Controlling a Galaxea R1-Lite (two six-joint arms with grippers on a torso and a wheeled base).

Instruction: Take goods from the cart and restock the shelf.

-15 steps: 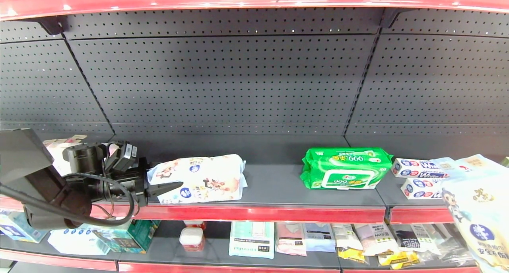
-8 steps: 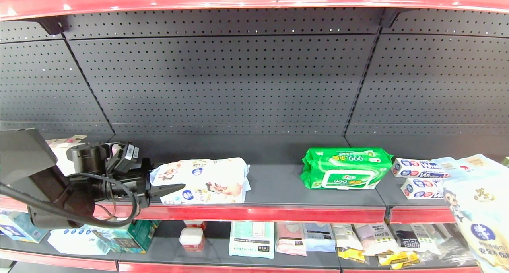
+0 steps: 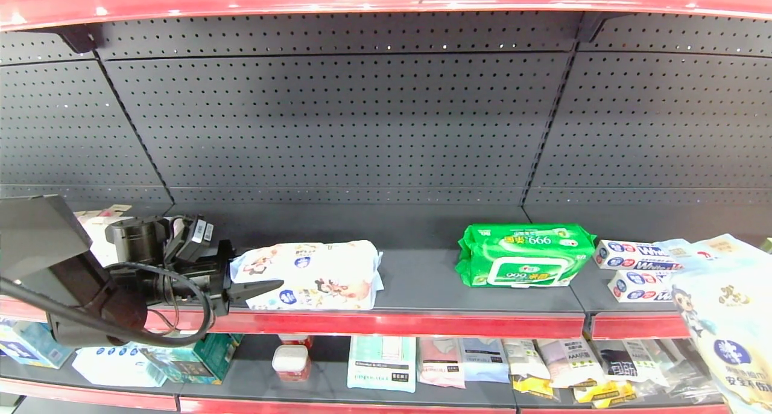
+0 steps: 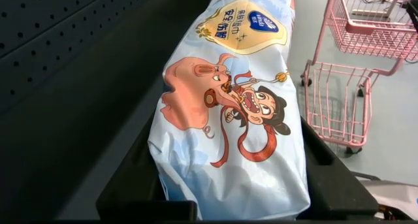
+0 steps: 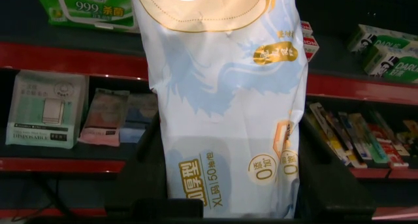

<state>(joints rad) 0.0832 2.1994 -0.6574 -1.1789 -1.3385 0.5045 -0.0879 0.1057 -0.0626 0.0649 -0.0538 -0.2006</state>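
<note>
A white pack with cartoon figures (image 3: 313, 274) lies nearly flat on the dark shelf (image 3: 422, 287), close to its red front edge. My left gripper (image 3: 258, 284) is shut on the pack's left end; one black finger (image 3: 253, 289) shows in front of it. In the left wrist view the pack (image 4: 235, 119) runs lengthwise between the two fingers (image 4: 130, 185). A second white and blue pack (image 3: 727, 323) hangs at the far right, in front of the shelf. My right gripper (image 5: 225, 185) is shut on that pack (image 5: 228, 106).
A green wipes pack (image 3: 525, 254) lies right of centre, with toothpaste boxes (image 3: 633, 268) beside it. A pale box (image 3: 96, 227) sits behind my left arm. The lower shelf (image 3: 386, 396) holds several packets. A pink cart (image 4: 366, 87) stands behind. Bare shelf separates the cartoon and green packs.
My left gripper has moved slightly right and inward with the cartoon pack, and the pack has tipped down to lie flatter on the shelf. The right pack has barely moved.
</note>
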